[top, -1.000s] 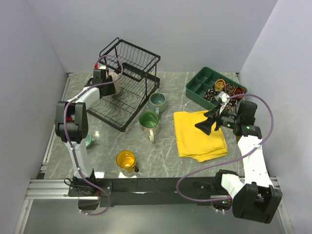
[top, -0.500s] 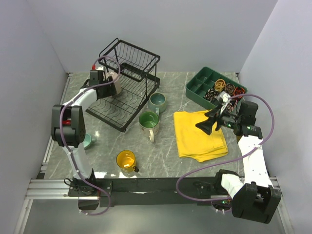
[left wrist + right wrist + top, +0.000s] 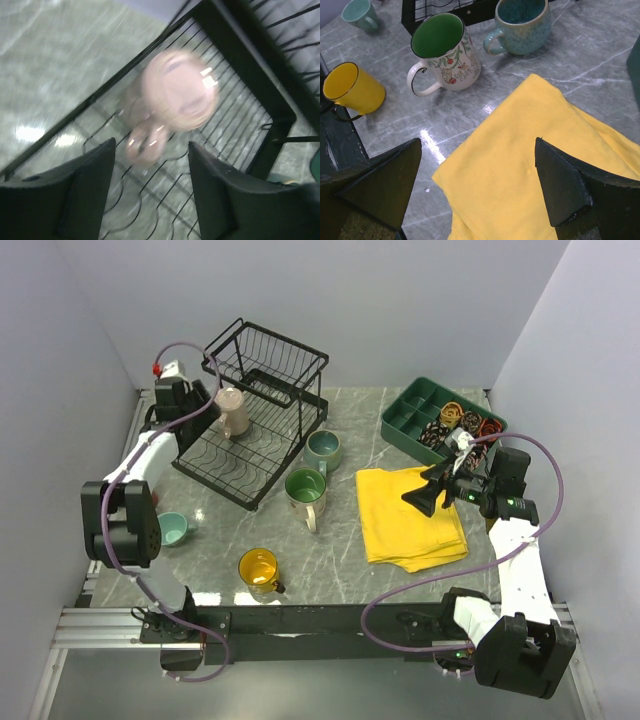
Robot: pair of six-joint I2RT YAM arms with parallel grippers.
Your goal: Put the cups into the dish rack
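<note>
A lilac-beige cup (image 3: 233,412) stands alone on the lower tier of the black wire dish rack (image 3: 270,370). My left gripper (image 3: 203,405) is open just to its left, clear of it. In the left wrist view that cup (image 3: 177,95) is blurred, beyond my open left gripper (image 3: 152,165). On the table stand a teal cup (image 3: 322,448), a floral cup with a green inside (image 3: 305,488), a yellow cup (image 3: 259,568) and a small mint cup (image 3: 172,529). My right gripper (image 3: 425,492) hangs open and empty over the yellow cloth (image 3: 535,165).
A green compartmented tray (image 3: 420,415) with small items sits at the back right. The folded yellow cloth (image 3: 412,515) lies right of the floral cup. Grey walls close in the left, back and right sides.
My left gripper opened, let go of the lilac-beige cup and rose above the rack. The cup stays on the lower tier. The right arm has not moved.
</note>
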